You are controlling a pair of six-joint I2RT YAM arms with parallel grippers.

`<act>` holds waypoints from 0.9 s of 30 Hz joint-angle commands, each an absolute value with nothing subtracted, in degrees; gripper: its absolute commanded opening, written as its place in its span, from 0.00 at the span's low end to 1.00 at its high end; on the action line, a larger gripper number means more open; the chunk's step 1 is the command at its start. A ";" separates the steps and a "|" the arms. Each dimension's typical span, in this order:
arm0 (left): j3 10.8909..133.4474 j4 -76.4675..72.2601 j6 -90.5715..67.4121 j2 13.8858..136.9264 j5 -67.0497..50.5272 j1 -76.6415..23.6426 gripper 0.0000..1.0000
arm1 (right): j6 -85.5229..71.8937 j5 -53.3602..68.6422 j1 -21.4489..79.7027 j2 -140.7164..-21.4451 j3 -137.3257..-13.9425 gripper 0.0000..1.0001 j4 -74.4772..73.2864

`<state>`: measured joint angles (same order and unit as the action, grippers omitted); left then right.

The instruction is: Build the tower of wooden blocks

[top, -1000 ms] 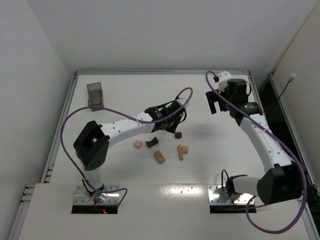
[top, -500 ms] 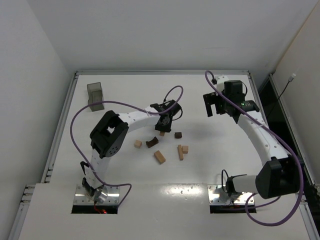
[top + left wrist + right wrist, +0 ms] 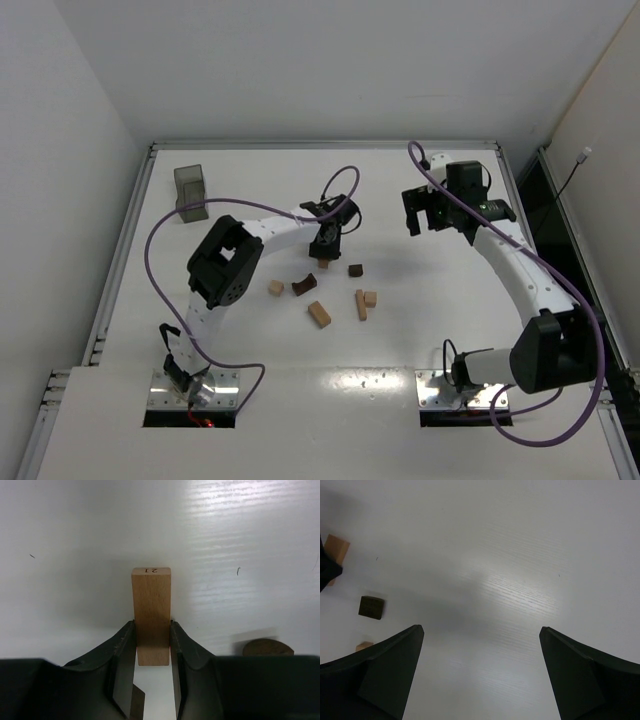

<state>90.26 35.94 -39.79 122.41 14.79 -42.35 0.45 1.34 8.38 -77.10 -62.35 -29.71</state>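
Gripping a tan bar (image 3: 151,595) marked "21" is the left gripper (image 3: 151,626); right gripper (image 3: 480,628) gapes.

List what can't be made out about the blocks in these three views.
Top view: left gripper hides most of the tan bar it grips.
Left wrist view: dark brown piece, cut off by the gripper body; shape unclear.
Right wrist view: small tan piece half behind the right gripper; tan block at the left edge, which one is unclear.
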 commanded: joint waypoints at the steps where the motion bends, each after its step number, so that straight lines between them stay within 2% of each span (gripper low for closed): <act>1: 91.67 36.04 -41.04 125.85 15.38 -39.91 0.00 | -0.96 3.69 8.53 -77.08 -62.67 1.00 -29.09; 2: 92.19 36.04 -41.04 125.86 15.38 -39.90 0.03 | -0.97 4.21 8.53 -77.08 -62.67 1.00 -29.61; 4: 92.20 36.04 -41.04 126.39 15.38 -39.90 0.20 | -0.97 5.09 8.53 -77.08 -62.67 1.00 -29.62; 5: 91.68 36.04 -41.04 126.39 14.86 -39.90 0.42 | -0.97 5.10 8.53 -77.08 -62.67 1.00 -29.62; 6: 91.67 36.04 -41.04 125.60 14.33 -39.90 0.57 | -0.36 5.62 8.53 -77.08 -62.14 1.00 -30.14; 8: 90.62 35.43 -41.04 124.55 14.33 -39.90 0.76 | 0.34 6.68 8.53 -76.55 -61.62 1.00 -30.15; 11: 89.57 34.80 -40.35 121.74 14.85 -39.90 0.85 | 0.97 7.73 8.53 -74.36 -59.07 1.00 -30.15; 16: 88.34 33.57 -37.97 113.66 18.10 -39.90 0.86 | 5.52 11.15 9.14 -68.05 -53.19 1.00 -30.15; 17: 88.33 33.57 -37.36 111.82 19.58 -39.90 0.86 | 6.93 12.90 10.45 -63.76 -51.87 1.00 -29.62; 21: 84.83 32.26 -35.16 101.27 30.89 -39.29 0.87 | 9.67 16.25 14.85 -55.31 -45.89 0.94 -30.84; 25: 81.48 29.10 -30.16 91.61 44.80 -38.07 0.89 | 6.69 19.06 18.54 -55.36 -45.88 0.88 -31.30; 26: 80.87 29.09 -29.54 90.45 46.91 -37.36 0.89 | 6.16 19.77 19.15 -55.37 -45.88 0.85 -31.29; 27: 79.99 28.57 -28.92 89.48 48.41 -36.40 0.89 | 5.11 20.47 19.86 -56.07 -45.10 0.78 -30.07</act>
<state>82.59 30.85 -32.88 92.86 36.23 -39.44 7.05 16.32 18.55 -54.50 -46.33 -32.40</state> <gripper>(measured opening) 0.884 0.813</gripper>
